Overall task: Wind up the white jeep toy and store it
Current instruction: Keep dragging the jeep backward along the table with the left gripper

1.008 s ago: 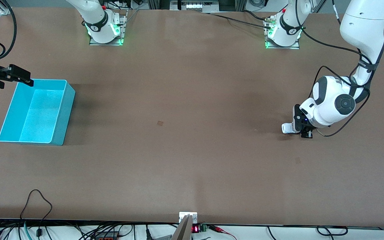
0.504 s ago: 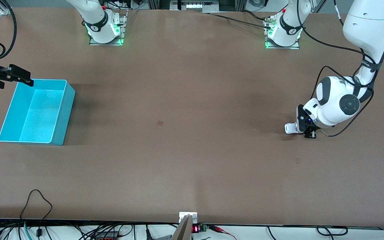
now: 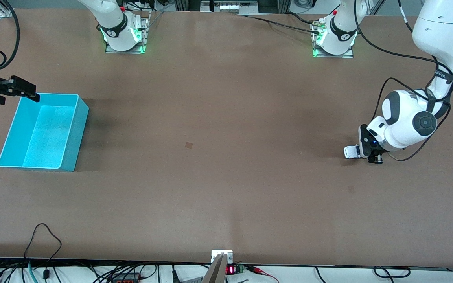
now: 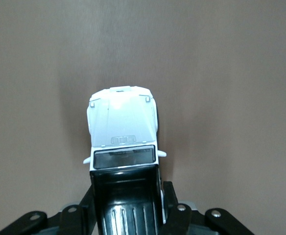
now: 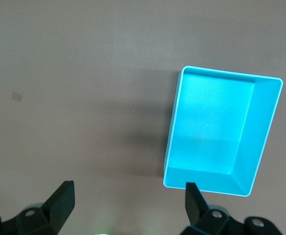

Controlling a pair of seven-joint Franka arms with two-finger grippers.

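Note:
The white jeep toy (image 3: 350, 152) rests low on the brown table near the left arm's end. My left gripper (image 3: 364, 151) is shut on its black ribbed rear, and the white hood pokes out ahead of the fingers. In the left wrist view the jeep toy (image 4: 123, 129) fills the middle, with the left gripper (image 4: 127, 198) clamped on both sides of the black rear. My right gripper (image 3: 16, 91) hovers open and unmoving over the edge of the turquoise bin (image 3: 79, 129) that lies nearest the right arm's end. In the right wrist view the right gripper (image 5: 128, 192) holds nothing beside the bin (image 5: 211, 122).
A small square mark (image 3: 188, 145) lies mid-table. Loose cables (image 3: 45, 236) and a small mounted device (image 3: 221, 261) line the table edge nearest the front camera. The brown table stretches wide between the bin and the jeep toy.
The left gripper has slid along the table toward the left arm's end, dragging the jeep toy backward with it. The right arm and the bin have stayed put.

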